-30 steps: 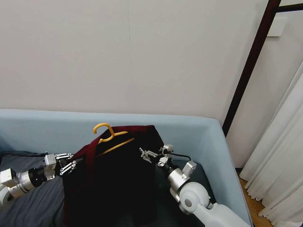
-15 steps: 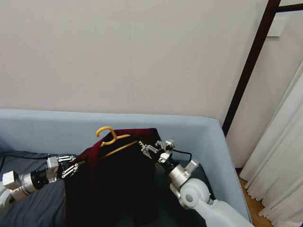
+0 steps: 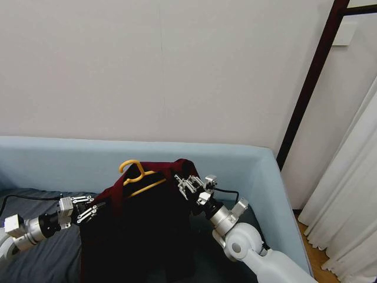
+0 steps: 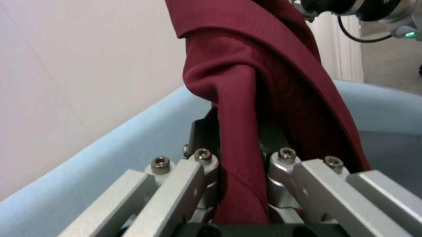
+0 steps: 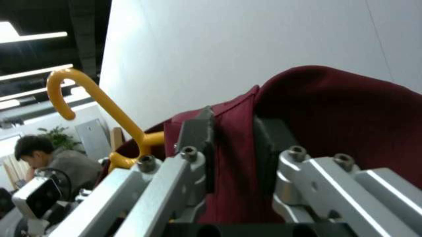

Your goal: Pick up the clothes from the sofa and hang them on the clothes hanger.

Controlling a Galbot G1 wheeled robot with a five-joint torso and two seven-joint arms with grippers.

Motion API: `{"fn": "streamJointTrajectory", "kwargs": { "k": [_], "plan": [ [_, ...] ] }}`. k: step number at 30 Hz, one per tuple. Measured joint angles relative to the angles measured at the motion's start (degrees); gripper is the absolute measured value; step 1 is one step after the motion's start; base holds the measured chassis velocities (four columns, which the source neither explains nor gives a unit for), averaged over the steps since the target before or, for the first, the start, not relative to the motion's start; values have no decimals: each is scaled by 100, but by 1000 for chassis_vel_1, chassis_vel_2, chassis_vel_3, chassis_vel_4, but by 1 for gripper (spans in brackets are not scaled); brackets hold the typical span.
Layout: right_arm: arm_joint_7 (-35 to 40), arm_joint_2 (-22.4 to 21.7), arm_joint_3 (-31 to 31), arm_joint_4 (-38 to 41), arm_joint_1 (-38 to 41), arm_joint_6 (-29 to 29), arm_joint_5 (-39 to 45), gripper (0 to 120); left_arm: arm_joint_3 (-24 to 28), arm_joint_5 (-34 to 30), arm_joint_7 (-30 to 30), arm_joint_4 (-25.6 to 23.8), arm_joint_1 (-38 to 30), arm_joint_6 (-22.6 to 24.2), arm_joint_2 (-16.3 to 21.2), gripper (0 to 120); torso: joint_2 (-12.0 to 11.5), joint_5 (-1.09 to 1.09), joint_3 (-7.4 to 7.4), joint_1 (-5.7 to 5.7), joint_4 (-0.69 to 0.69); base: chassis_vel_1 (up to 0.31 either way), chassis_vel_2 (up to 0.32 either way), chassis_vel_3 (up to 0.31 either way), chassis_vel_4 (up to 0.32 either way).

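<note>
- In the head view we see a dark red cloth garment (image 3: 115, 197) draped on a yellow plastic hanger (image 3: 131, 169). It is held up over the light blue sofa (image 3: 59, 159), near its back edge, between the left end effector (image 3: 88, 207) and the right end effector (image 3: 187, 184).
- In the left wrist view, the left end effector (image 4: 237, 153) clamps a fold of the garment (image 4: 264, 89).
- In the right wrist view, the right end effector (image 5: 234, 143) pinches the garment's edge (image 5: 329, 118) beside the hanger (image 5: 86, 94).

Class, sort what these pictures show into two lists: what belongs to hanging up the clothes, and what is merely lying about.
Belongs to the job: dark red garment, yellow hanger, sofa, left tool and right tool, both shut on the garment.
Merely there: wall, white curtain, dark post, black cable.
</note>
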Motion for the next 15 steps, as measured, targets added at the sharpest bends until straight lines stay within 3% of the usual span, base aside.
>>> {"fn": "streamJointTrajectory", "kwargs": {
  "k": [3, 6, 15],
  "plan": [
    [125, -50, 28, -48, -99, 7, -615, 1, 13, 0, 6, 42, -13, 0, 16, 7, 0, 0, 0, 0, 0, 0, 0, 0, 0],
    [152, -76, 37, -102, -144, 49, -1060, 1, 20, 4, 13, 74, -22, 0, 18, 7, 0, 0, 0, 0, 0, 0, 0, 0, 0],
    [89, -106, 63, -25, -208, 233, -1572, 32, 23, 14, 19, 83, -24, 0, 10, 7, 0, 0, 0, 0, 0, 0, 0, 0, 0]
  ]
}}
